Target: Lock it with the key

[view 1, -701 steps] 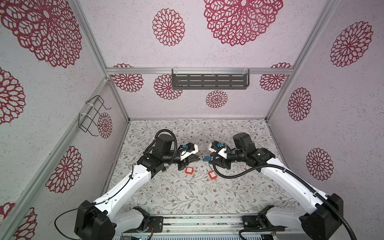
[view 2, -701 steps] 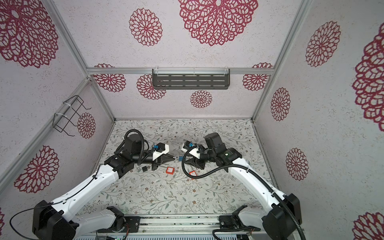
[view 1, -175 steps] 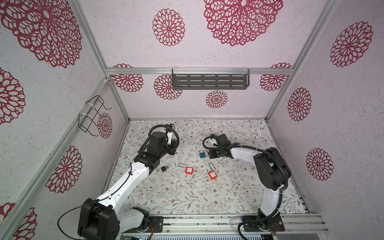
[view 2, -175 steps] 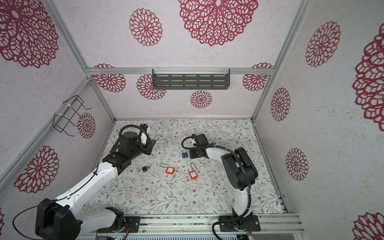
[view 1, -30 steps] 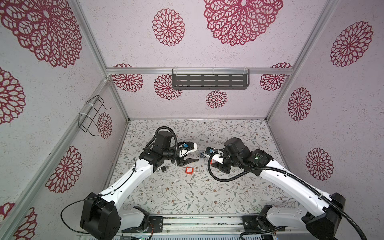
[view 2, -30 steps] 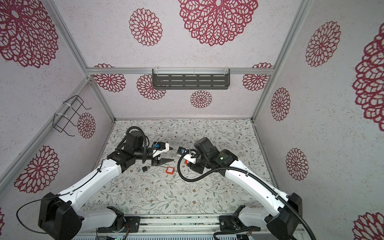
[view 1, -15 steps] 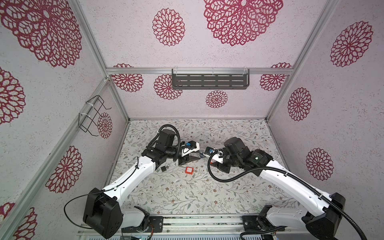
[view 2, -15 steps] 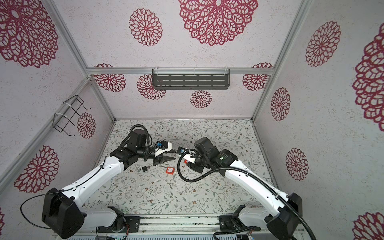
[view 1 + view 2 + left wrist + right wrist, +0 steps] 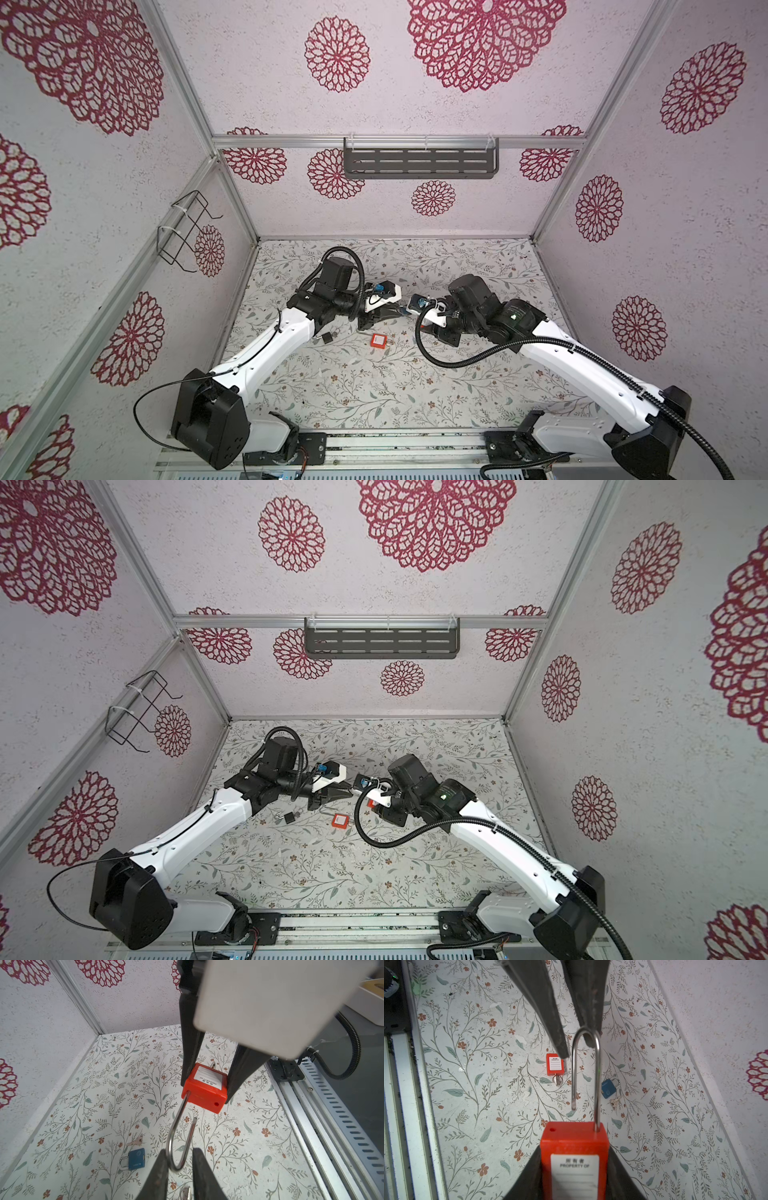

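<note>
Right wrist view: the right gripper [image 9: 574, 1169] is clamped on the red padlock [image 9: 574, 1142], held above the table [image 9: 477, 1105]; the body's lower end is cut off. The shackle [image 9: 597, 1084] stands open, one leg free. The left gripper [image 9: 180, 1150] straddles the shackle's bend closely; whether it presses, I cannot tell. A metal stub [image 9: 212, 1064] past the body is too small to identify. In both top views the grippers all but hide the padlock.

Counted: two red padlocks, namely held red padlock [image 9: 574, 1147] and worktop red padlock [image 9: 554, 1064]; one blue padlock [image 9: 608, 1088]; one small dark padlock [image 9: 326, 337]; one loose key [image 9: 615, 1102].
</note>
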`<state>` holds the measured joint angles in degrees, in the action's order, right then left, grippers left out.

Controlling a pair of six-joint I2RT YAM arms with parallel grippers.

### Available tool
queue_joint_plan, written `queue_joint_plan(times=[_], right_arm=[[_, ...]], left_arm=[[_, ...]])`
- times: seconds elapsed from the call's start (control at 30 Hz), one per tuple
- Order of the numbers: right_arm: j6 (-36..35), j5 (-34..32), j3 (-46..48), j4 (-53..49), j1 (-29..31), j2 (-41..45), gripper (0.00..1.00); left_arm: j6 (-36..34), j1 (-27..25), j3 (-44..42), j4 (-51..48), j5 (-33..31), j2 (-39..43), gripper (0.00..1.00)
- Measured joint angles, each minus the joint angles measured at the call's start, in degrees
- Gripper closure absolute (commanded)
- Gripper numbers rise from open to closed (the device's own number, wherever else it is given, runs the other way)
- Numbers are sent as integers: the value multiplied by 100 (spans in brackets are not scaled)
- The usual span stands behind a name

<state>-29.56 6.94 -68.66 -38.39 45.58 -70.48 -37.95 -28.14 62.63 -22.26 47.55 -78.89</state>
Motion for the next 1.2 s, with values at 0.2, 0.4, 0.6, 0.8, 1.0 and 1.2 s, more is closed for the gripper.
queue_joint_plan(times=[0.2, 0.4, 0.6, 0.8, 1.0, 1.2], right_arm=[[-42, 2, 0, -7, 0, 0, 84], [-46, -2, 0, -17, 0, 0, 84], [-44, -24, 0, 50, 0, 0, 84], [-46, -24, 2, 87, 0, 33, 84], [-48, -33, 57, 142, 2, 48, 85], [-90, -114, 122, 256, 9, 61, 85]], left_arm=[[0, -7, 24, -35, -2, -11, 82], [0, -7, 22, -39, 4, -37, 80], [15, -11, 24, -68, 59, -55, 72], [31, -11, 24, -76, 96, -66, 73], [111, -11, 24, -74, 129, -85, 71], [212, -28, 118, -79, 151, -151, 69]])
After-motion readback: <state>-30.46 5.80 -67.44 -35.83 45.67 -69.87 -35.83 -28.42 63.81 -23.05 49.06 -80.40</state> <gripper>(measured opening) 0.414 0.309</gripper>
